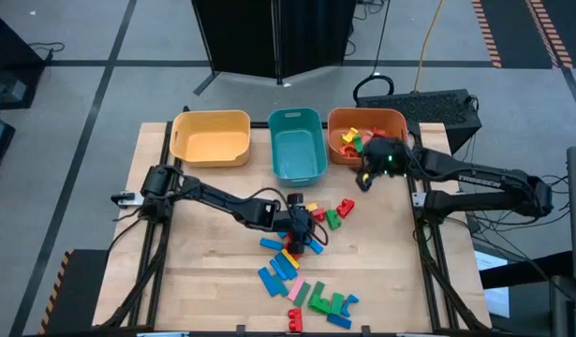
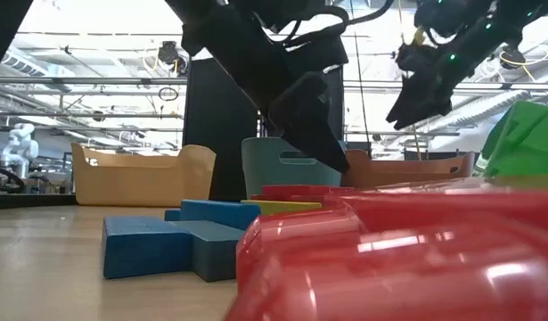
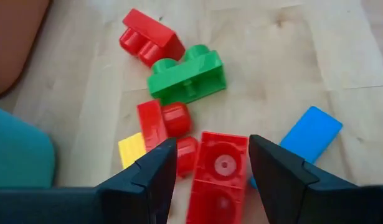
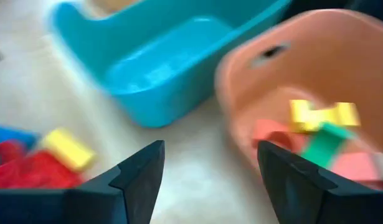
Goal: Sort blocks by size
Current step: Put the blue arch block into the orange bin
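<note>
Blocks in red, green, blue, yellow and pink lie scattered on the wooden table, from its middle (image 1: pixel 336 213) to the near edge (image 1: pixel 316 300). My left gripper (image 1: pixel 304 227) is open and slants down over the middle cluster. Its fingers stand on either side of a red block (image 3: pixel 219 171) lying on the wood, with gaps showing on both sides. A green block (image 3: pixel 186 76) and another red one (image 3: pixel 151 38) lie just beyond. My right gripper (image 1: pixel 368 178) hangs open and empty above the table, by the near left corner of the orange bin (image 1: pixel 336 117), which holds several small blocks (image 1: pixel 353 140).
Three bins stand in a row along the far edge: yellow (image 1: pixel 180 140), teal (image 1: pixel 274 140) and orange. Blue bars (image 1: pixel 278 271), green pieces (image 1: pixel 327 301) and a red block (image 1: pixel 295 318) lie near the front edge. Bare wood lies at the table's left.
</note>
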Robot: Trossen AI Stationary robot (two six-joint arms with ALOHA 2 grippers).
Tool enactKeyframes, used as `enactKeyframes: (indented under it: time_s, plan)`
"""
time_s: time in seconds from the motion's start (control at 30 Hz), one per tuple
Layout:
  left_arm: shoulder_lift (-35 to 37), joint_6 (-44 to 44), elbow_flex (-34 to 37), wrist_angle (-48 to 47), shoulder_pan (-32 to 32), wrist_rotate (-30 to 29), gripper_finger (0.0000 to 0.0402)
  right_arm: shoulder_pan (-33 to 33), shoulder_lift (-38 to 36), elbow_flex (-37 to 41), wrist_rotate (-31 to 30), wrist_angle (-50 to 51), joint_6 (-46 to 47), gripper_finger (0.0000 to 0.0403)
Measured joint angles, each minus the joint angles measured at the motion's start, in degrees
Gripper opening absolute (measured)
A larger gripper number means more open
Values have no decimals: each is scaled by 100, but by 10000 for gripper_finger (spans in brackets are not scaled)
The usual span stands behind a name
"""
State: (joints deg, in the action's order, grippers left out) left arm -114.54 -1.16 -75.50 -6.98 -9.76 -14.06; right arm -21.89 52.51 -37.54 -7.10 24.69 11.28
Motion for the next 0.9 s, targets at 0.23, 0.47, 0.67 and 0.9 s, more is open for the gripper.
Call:
enactKeyframes:
  time_s: [0.23,0.47,0.67,0.9]
  plan:
    - [0,222,0,2,-327,0,192,1526,114,0,-25,41,454,242]
    - [0,244,0,69,-525,-12,192,2696,356,2,-251,-2,916,242]
    - [0,259,0,290,-617,-13,192,3528,801,2,-504,-57,1407,242]
    - [0,279,0,391,-652,-15,192,4380,1539,7,-506,-745,1657,242]
